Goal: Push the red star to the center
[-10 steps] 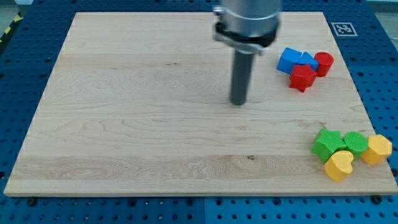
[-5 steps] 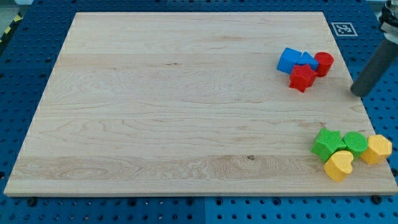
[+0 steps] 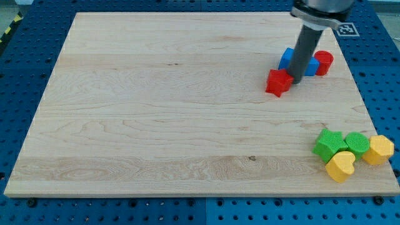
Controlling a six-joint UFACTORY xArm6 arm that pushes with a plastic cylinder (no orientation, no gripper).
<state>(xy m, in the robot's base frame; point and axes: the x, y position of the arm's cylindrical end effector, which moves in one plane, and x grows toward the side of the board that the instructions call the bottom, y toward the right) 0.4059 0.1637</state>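
The red star point(image 3: 278, 82) lies on the wooden board point(image 3: 156, 112) at the view's upper right, a little left of the blue and red cluster. My tip point(image 3: 299, 80) stands just to the star's right, touching or almost touching it. The dark rod rises from there and hides part of the blue blocks point(image 3: 289, 59) behind it. A red cylinder point(image 3: 323, 62) sits to the right of the rod.
A green star point(image 3: 329, 144), a green block point(image 3: 357, 143), a yellow heart point(image 3: 341, 166) and a yellow block point(image 3: 379, 150) are bunched at the board's lower right corner. A fiducial marker point(image 3: 345, 28) sits off the board's top right.
My tip went from the board's middle out past the right edge, then came back leftward. The red star has shifted left and slightly down, away from the blue blocks.
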